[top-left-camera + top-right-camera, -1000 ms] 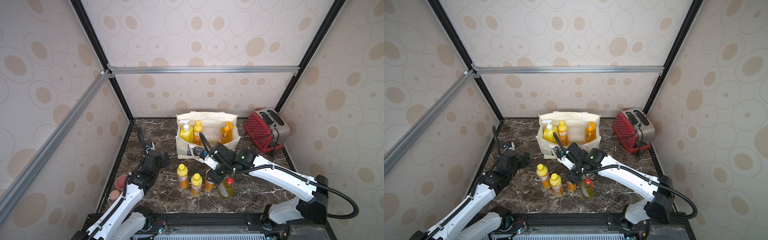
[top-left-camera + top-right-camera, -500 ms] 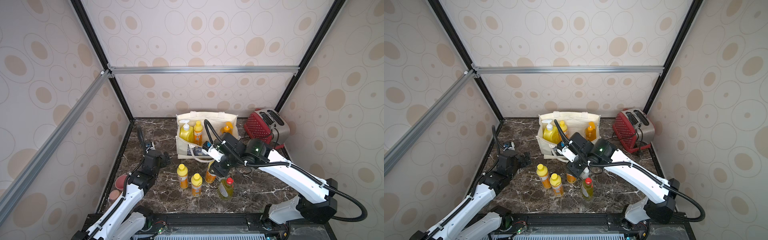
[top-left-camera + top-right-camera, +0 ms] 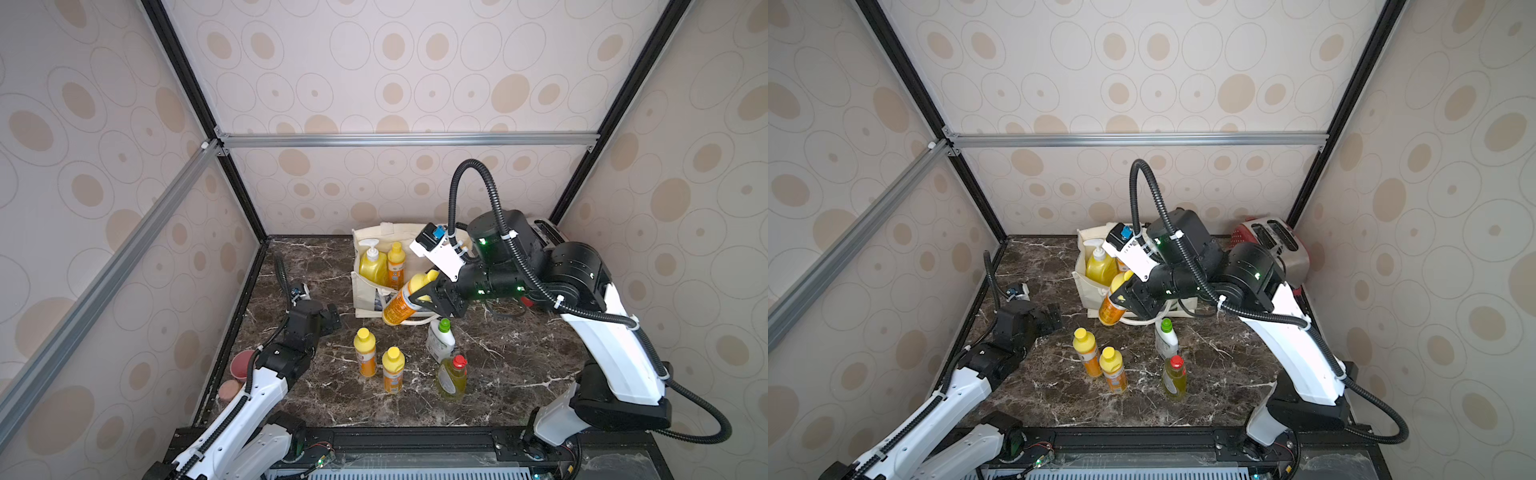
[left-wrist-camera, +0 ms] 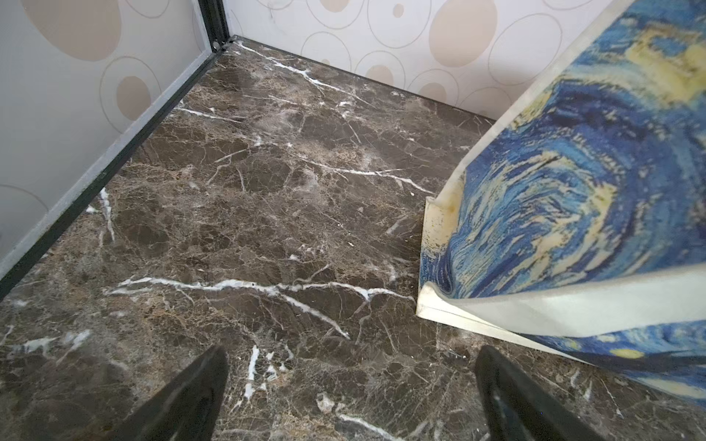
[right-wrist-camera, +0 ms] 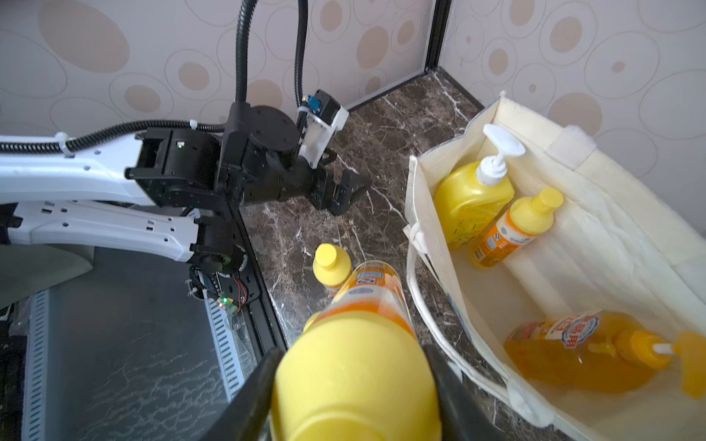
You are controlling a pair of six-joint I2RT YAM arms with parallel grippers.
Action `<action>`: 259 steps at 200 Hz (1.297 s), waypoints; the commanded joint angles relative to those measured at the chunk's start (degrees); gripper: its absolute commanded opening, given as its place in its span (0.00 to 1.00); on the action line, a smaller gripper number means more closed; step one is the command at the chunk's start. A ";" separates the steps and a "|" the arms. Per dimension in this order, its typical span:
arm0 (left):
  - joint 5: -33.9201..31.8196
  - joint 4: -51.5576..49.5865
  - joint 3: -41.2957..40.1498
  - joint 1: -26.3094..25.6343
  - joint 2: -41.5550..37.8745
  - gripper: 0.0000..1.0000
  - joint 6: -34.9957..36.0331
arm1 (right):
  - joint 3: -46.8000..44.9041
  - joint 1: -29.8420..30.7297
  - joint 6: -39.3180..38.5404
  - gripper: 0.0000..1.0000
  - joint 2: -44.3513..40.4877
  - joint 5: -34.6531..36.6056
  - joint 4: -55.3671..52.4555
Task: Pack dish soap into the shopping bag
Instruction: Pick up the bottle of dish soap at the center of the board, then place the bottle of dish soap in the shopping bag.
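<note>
Nearest you, lower centre in a top view, four bottles stand upright on the dark marble tabletop (image 3: 498, 374), not yet packed. They are a yellow-green red-capped plastic bottle (image 3: 451, 376), two small orange yellow-capped plastic bottles, left one (image 3: 365, 353) and nearer one (image 3: 392, 370), and a white green-capped bottle (image 3: 439, 340). They're spaced apart, prob. so jaws fit btwn them.

Further in, left of centre, the left gripper (image 3: 331, 318) sits low near the bag's corner, jaws wide apart and empty. I'd say it's parked clear of the other arm.

At centre frame the right gripper (image 3: 422, 291) is closed partway on the yellow cap end of a lifted small orange bottle (image 3: 401, 305). The bottle is tilted, base down-left, just short of the mouth of the cream canvas shopping bag (image 3: 360, 291). A cap grip leaves the base free to enter first.

Farthest, inside the bag, are a big opaque yellow white-pump bottle (image 3: 372, 266) and a packed small orange bottle (image 3: 395, 268). The right wrist view adds a big clear amber orange-pump bottle (image 5: 573, 355) at the other end; upright or leaning, can't tell.
</note>
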 commanded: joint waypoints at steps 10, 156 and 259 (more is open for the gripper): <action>-0.41 0.10 0.43 0.30 -0.54 0.99 -0.80 | 6.53 -2.55 -1.64 0.32 1.74 -0.44 6.95; 13.34 -9.54 31.42 0.15 12.72 0.99 1.97 | 4.20 -13.50 -2.18 0.30 10.09 4.93 21.87; 16.33 -11.33 33.66 -2.95 19.69 0.87 3.16 | -10.95 -16.05 -0.21 0.27 14.31 7.17 33.67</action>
